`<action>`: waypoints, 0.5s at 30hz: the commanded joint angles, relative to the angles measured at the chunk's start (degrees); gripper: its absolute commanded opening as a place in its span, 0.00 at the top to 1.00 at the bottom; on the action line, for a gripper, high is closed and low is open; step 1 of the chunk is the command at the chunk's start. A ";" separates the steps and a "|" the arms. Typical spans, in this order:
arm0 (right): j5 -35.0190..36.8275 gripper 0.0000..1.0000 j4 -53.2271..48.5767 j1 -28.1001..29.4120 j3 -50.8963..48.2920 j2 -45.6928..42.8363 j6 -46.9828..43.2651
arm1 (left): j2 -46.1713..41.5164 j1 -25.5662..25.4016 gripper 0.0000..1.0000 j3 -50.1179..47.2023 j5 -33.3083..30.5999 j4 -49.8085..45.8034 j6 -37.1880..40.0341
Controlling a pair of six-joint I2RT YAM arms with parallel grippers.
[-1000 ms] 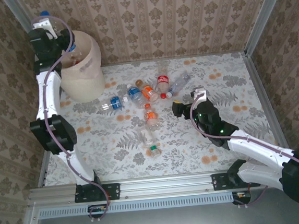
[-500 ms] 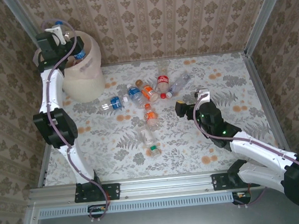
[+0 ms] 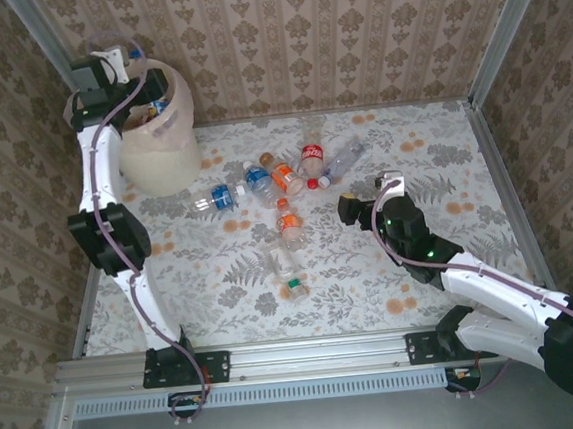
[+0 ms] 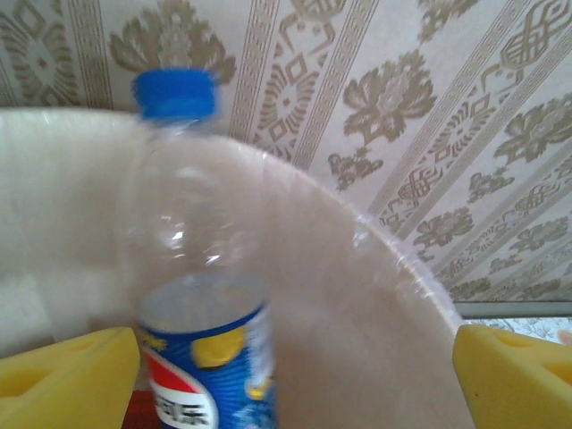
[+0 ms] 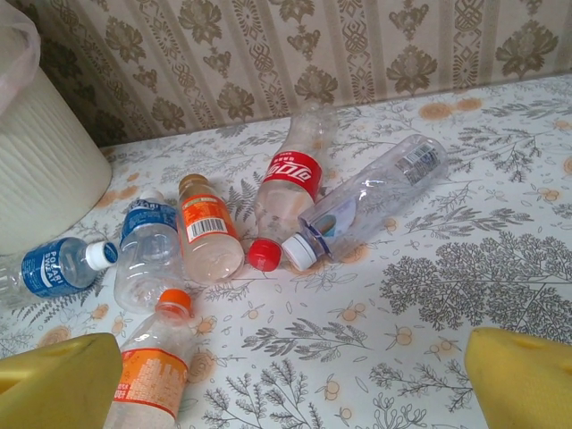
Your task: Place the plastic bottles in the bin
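My left gripper [image 3: 148, 84] hangs over the cream bin [image 3: 160, 150] at the far left, its yellow fingers [image 4: 63, 375] spread wide. A blue-capped, blue-labelled bottle [image 4: 201, 295] stands loose between them, inside the bin's lined wall [image 4: 357, 295], its label blurred. My right gripper [image 3: 348, 209] is open and empty low over the table, just right of the loose bottles. Ahead of the right gripper [image 5: 290, 380] lie a red-labelled bottle [image 5: 286, 183], a clear white-capped one [image 5: 371, 201], an orange-labelled one [image 5: 207, 234] and an orange-capped one [image 5: 152, 357].
More bottles lie mid-table: a blue-labelled one [image 3: 260, 184], a white-capped one [image 3: 215, 198] near the bin, a clear one [image 3: 283, 260] and a green-capped one [image 3: 294, 289]. Patterned walls and metal rails close in the table on three sides.
My left gripper swung right over the bin's mouth with the blue-capped bottle and opened wide, letting it go. The right gripper edged slightly nearer and stayed open.
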 commanded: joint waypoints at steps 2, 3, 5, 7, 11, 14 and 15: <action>1.05 0.00 -0.03 -0.38 -1.04 -1.16 1.59 | -3.21 -0.22 0.04 1.88 -2.79 -1.51 -2.28; 1.05 0.00 -0.03 -0.38 -1.13 -1.16 1.61 | -3.60 -0.27 0.03 1.78 -2.96 -1.63 -2.63; 1.09 0.00 -0.12 -0.54 -1.22 -1.25 1.59 | -4.27 -0.22 0.02 1.50 -2.81 -1.93 -3.07; 1.04 0.00 -0.11 -0.72 -1.32 -1.33 1.60 | -5.05 -0.29 0.00 0.87 -2.97 -1.94 -3.45; 1.08 0.00 0.04 -0.91 -1.59 -1.27 1.87 | -7.32 -0.71 0.00 -1.83 -2.94 -1.22 -4.95; 0.95 0.00 0.23 -1.08 -1.84 -1.25 2.26 | -9.51 -1.57 0.00 -4.67 -4.26 -0.73 -6.27; 1.03 0.00 0.28 -1.15 -1.93 -1.29 2.39 | -10.37 -1.88 0.00 -5.66 -4.70 -0.41 -6.73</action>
